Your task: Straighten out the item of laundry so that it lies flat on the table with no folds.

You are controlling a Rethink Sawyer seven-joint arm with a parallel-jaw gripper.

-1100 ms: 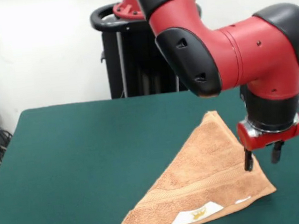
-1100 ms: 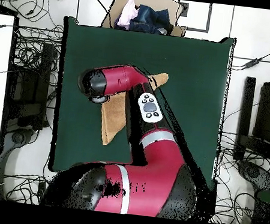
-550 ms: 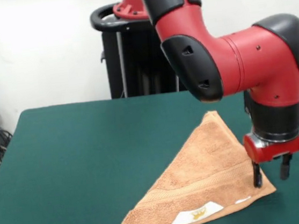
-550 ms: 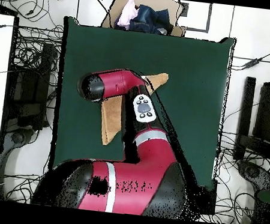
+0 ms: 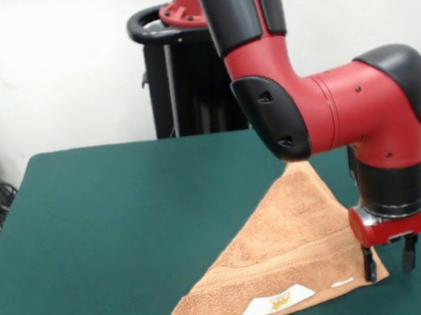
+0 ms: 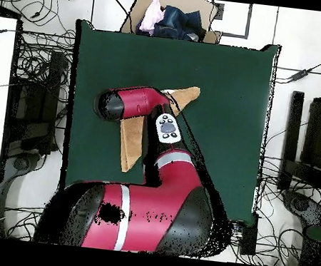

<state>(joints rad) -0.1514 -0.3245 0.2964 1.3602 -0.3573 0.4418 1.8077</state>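
Towel (image 5: 283,259): peach-orange terry, folded into a triangle, white label showing, lying on the counter.
Counter (image 5: 110,214): dark green, felt-like.
Gripper (image 5: 390,263): thin black fingers (image 5: 370,268) parted, seemingly straddling the towel's corner.

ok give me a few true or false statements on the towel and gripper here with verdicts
1. The peach-orange towel lies folded into a triangle. True.
2. The gripper is shut on the towel's corner. False: its fingers are open, straddling the corner's edge.
3. The white label faces up near the towel's front edge. True.
4. The towel hangs lifted off the green table. False: it lies on it.
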